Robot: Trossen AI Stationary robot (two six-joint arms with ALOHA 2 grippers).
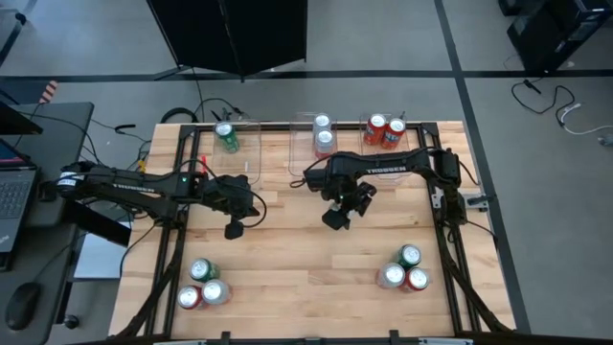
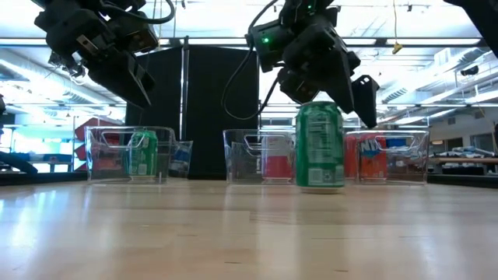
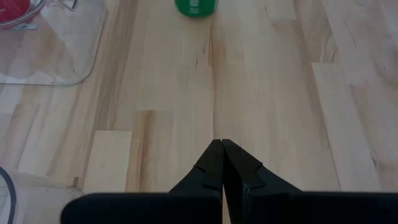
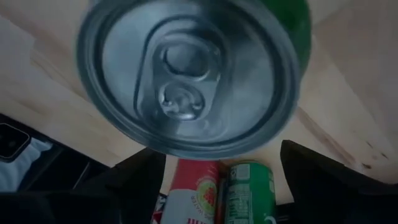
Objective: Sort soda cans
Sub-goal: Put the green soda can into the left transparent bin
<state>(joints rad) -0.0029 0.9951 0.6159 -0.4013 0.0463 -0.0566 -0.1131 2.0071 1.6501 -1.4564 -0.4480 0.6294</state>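
A green can [image 2: 320,145] stands upright on the wooden table [image 1: 287,259] near its middle, directly beneath the right gripper [image 1: 342,213]; the gripper's fingers are spread wide on either side of the can's silver top [image 4: 189,71], and no grip on it shows; the left gripper [image 1: 234,228] hangs apart over the table's left half, its fingers [image 3: 211,165] pressed together on nothing; further cans sit in clear bins [image 1: 306,161] at the far edge and in two clusters near the front corners.
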